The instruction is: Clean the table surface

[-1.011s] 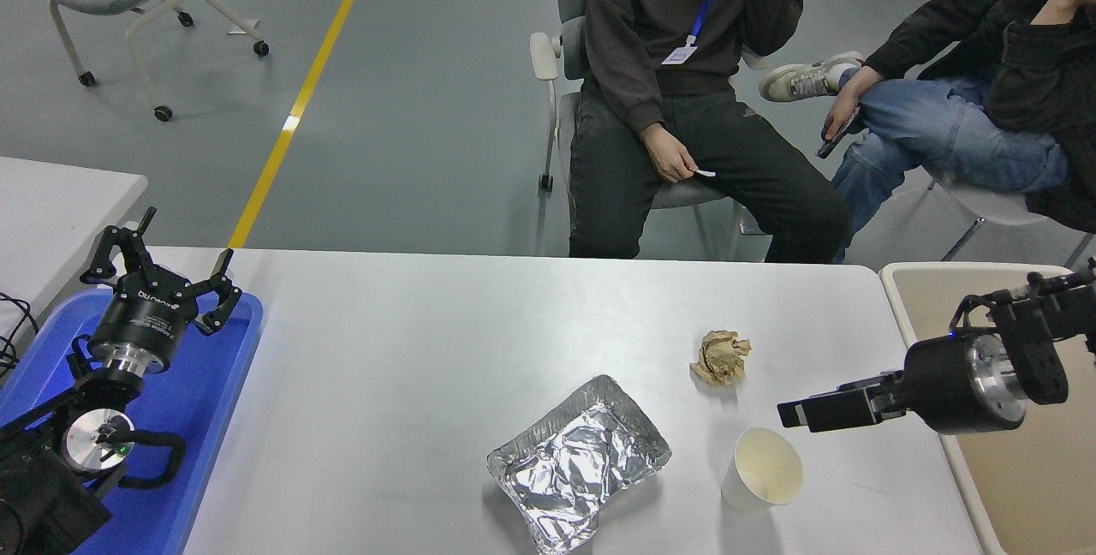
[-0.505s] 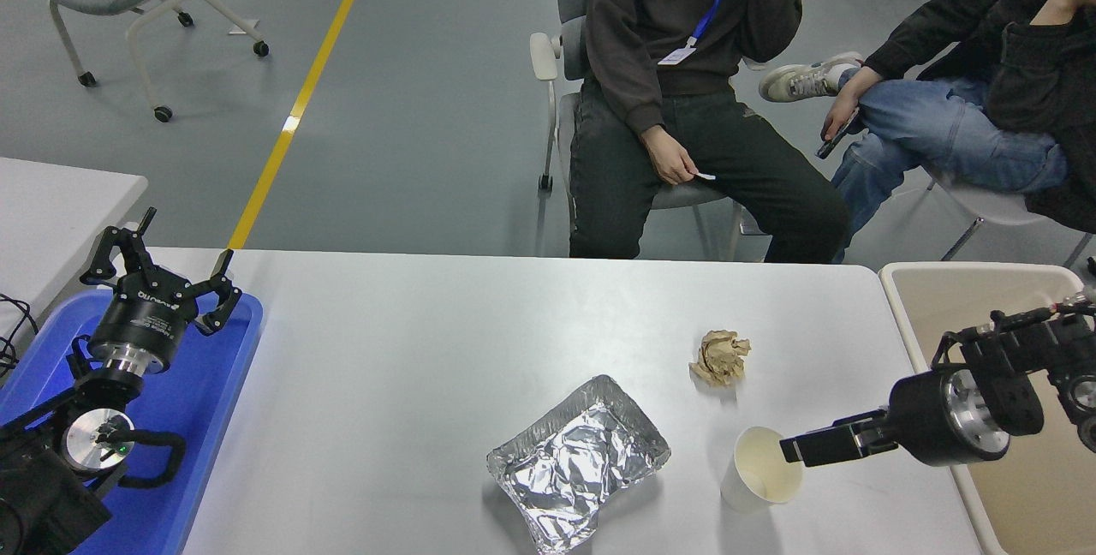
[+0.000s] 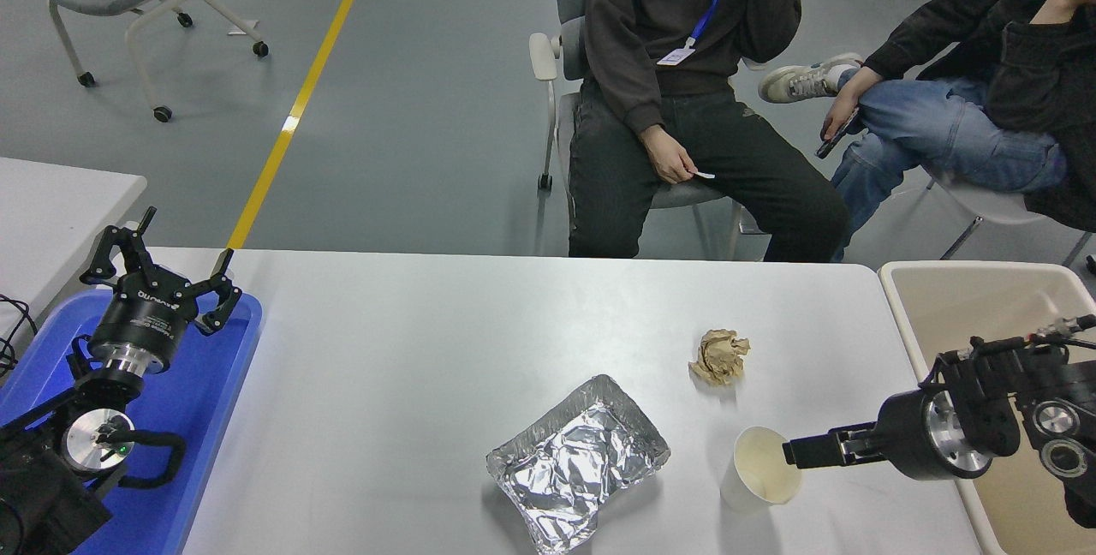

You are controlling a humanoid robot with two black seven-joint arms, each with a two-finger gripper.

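Head view: the bench spreads wide and pale, carrying a paper cup, foil pouch and crumpled paper; right pincer reaches its tip to the cup's rim, likely to grasp it, though I cannot tell its spread; left pincer sits parked, splayed apart, over the blue tray.

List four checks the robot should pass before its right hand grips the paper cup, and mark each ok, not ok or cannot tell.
1. Right hand at the cup rim: ok.
2. Cup upright on the table: ok.
3. Hand opened wide enough for the wall: cannot tell.
4. Foil pouch and paper ball apart from the cup: ok.
5. Beige bin at the table's right has room: ok.
6. Left hand parked over the blue tray: ok.
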